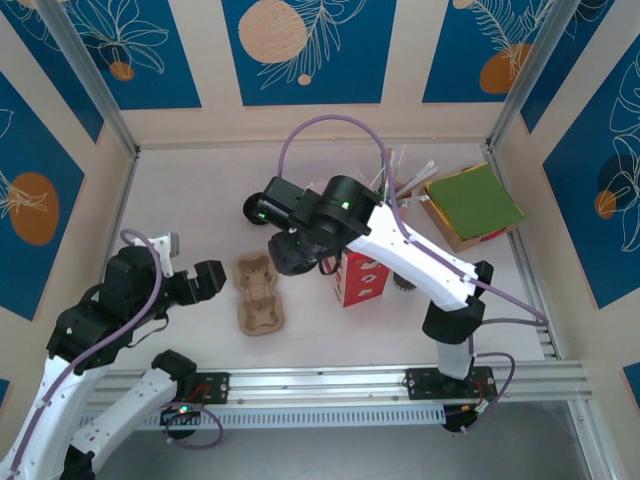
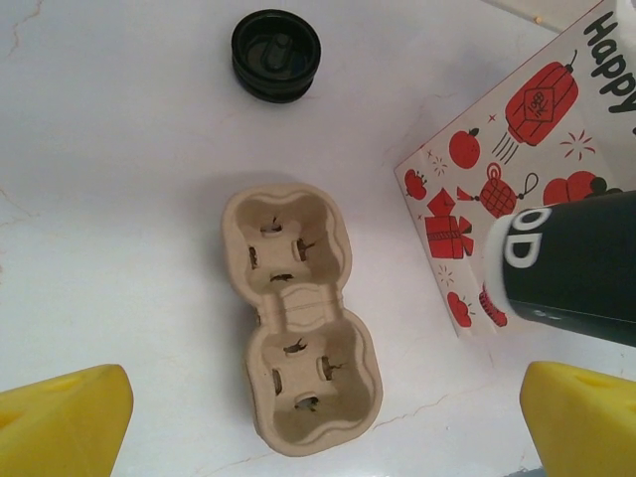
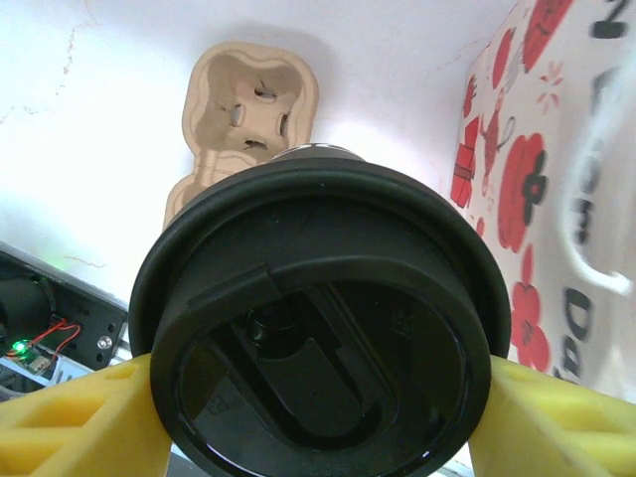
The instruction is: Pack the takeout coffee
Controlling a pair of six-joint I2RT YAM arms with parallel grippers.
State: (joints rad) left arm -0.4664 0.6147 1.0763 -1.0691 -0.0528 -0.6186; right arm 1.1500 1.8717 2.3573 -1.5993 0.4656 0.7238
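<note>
One white paper cup with dark band and black plastic lid [image 3: 323, 328], clamped in right gripper [image 3: 318, 412]. Left gripper [image 2: 318, 422]: jaws wide apart, empty. One two-well tan pulp carrier [image 2: 298, 318]. One red-printed white paper bag [image 2: 497, 169].

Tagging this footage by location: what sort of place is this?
Probably a robot test booth staged as a coffee counter, not a real café: aluminium framing and printed wall panels enclose the table, with a pulp cup carrier and takeout coffee as props.
</note>
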